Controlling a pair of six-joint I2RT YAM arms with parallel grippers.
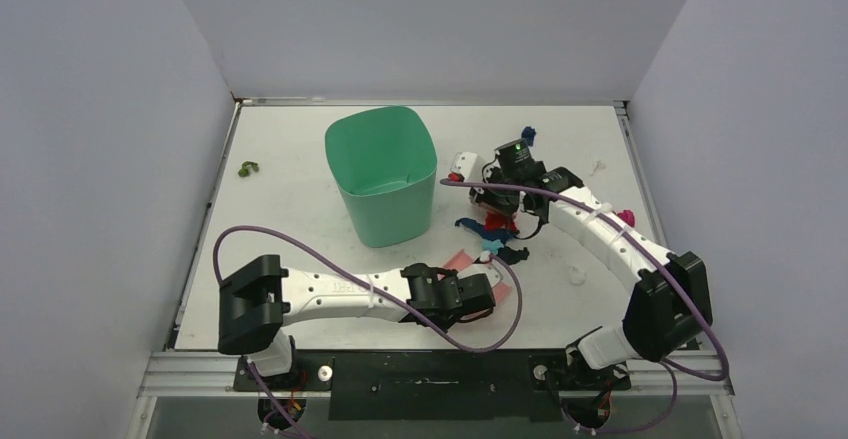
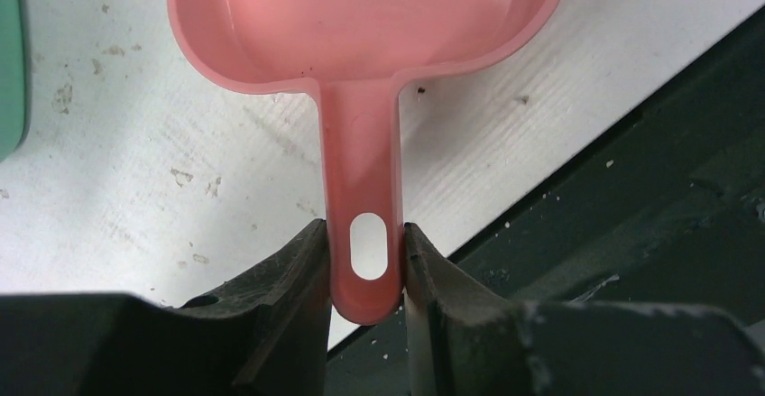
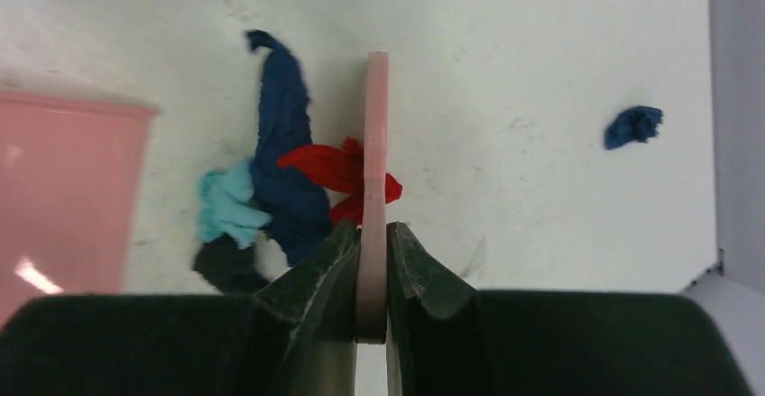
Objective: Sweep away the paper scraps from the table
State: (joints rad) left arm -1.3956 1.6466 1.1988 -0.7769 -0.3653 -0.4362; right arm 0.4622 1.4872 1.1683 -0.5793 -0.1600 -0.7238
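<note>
Clamping dustpan [image 2: 361,17] by its handle in left gripper [image 2: 364,238] to catch; pinching brush [image 3: 376,125] tight in right gripper [image 3: 370,234], paper scraps [image 3: 280,175] just ahead, to sweep.

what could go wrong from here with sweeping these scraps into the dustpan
1. The red scrap straddles the brush that the right gripper holds; part may slip past it instead of reaching the dustpan.
2. A blue scrap lies on the brush's far side from the dustpan, and an olive scrap sits beyond the green bin; this stroke would likely miss both.
</note>
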